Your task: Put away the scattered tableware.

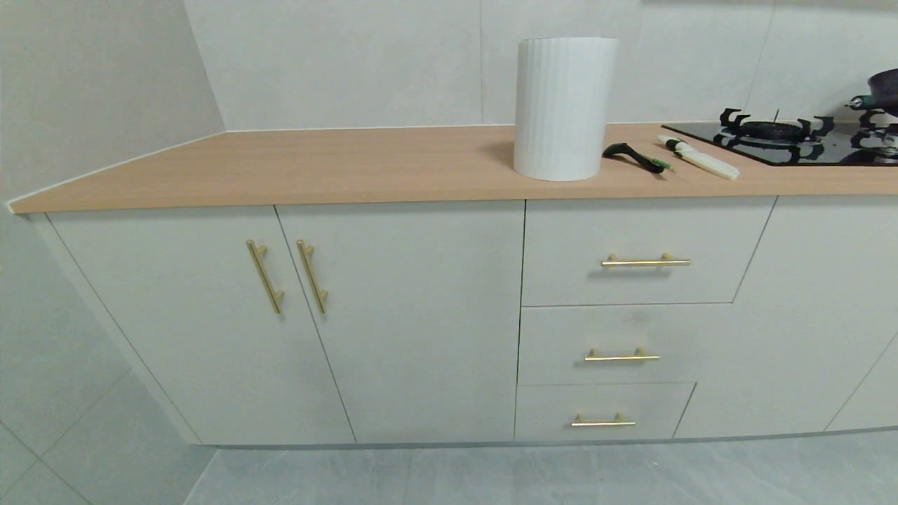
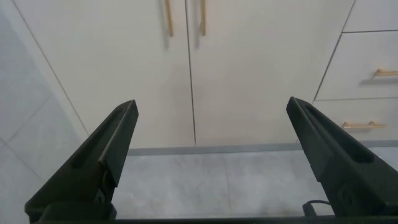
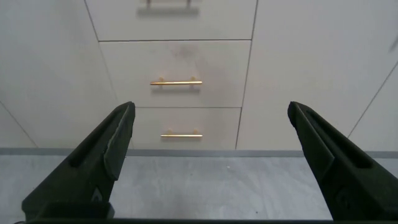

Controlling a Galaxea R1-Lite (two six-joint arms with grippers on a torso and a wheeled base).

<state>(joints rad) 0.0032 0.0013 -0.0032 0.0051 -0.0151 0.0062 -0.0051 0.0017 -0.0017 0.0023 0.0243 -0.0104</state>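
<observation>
head view has the wooden worktop (image 1: 316, 165) carrying a black hob (image 1: 779, 144) and a tall white ribbed container (image 1: 563, 109). low before the cabinet fronts, the left gripper (image 2: 211, 107) and right gripper (image 3: 211, 109) gape wide, holding nothing. between container and hob lie a white utensil (image 1: 698, 157) and a smaller black-handled utensil (image 1: 635, 156).

A: Item one, your left arm?
B: Your left gripper (image 2: 210, 104) is hanging low and pointing forward, angled a little downward. Its two dark jaws are standing spread wide apart.
A: Item two, your right arm?
B: Your right gripper (image 3: 210, 107) is sitting in the same pose, low and facing forward, jaws likewise gaping wide.
</observation>
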